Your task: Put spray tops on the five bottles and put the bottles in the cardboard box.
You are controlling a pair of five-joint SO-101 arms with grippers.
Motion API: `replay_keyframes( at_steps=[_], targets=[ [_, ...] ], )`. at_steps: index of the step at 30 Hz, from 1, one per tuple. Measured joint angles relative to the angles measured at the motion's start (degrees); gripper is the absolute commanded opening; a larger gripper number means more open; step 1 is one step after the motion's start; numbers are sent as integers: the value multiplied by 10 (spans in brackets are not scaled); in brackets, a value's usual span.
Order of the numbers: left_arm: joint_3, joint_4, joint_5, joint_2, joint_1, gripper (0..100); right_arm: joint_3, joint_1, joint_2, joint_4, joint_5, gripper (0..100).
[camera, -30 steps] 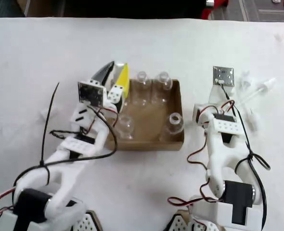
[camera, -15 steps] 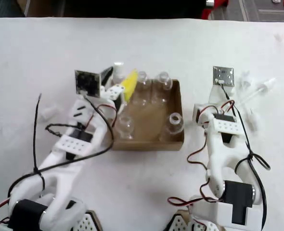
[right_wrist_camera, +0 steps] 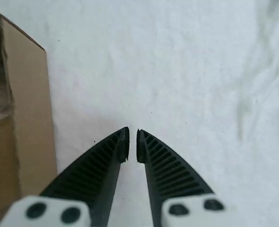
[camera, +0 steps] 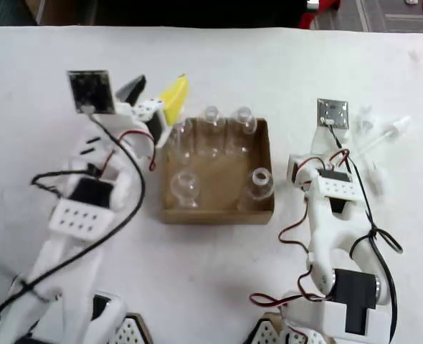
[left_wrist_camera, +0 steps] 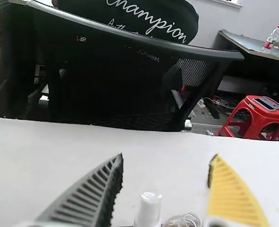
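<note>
Inside box (camera: 219, 215), mid-table betw the 2 arms, 4 bottles (camera: 185, 185) stand upright w/ bare necks: 2 along far wall, 2 near front wall, well apart. A 5th looks to stand at the far-left corner under a white top (left_wrist_camera: 149, 209), but the yellow jaw mostly hides it, so can't be sure. That top sits betw the jaws in L wrist view, not touched. L gripper (left_wrist_camera: 166, 163) is spread wide, holding nothing, raised over that corner. R gripper (right_wrist_camera: 132, 144) is low over table (camera: 269, 64) just beside box's right wall, jaws nearly touching, nothing in them. Loose tops (camera: 385, 132) lie on the table beyond R arm, near each other. Approx 3-4, but clear plastic on white, so exact count can't tell.

Step, my read: capping. 1 prob done, 4 to go; boxing looks done, since bottles are in. Next move needs R arm to go out to the loose tops, open up, take 1 by the head w/ tube down, and bring it to an open neck. L arm likely must steady that bottle, as light clear bottles tip easy.
</note>
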Motion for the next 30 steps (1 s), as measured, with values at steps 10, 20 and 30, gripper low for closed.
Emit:
replay_keyframes(
  at_steps=[10, 20, 30],
  targets=[
    [-219, 353, -65, -123, -77, 215, 2, 0, 0, 0, 0, 21],
    [-282, 395, -135, -73, -120, 73, 2, 0, 0, 0, 0, 19],
    [-441, 395, -145, 265, -106, 21, 2, 0, 0, 0, 0, 19]
  ],
)
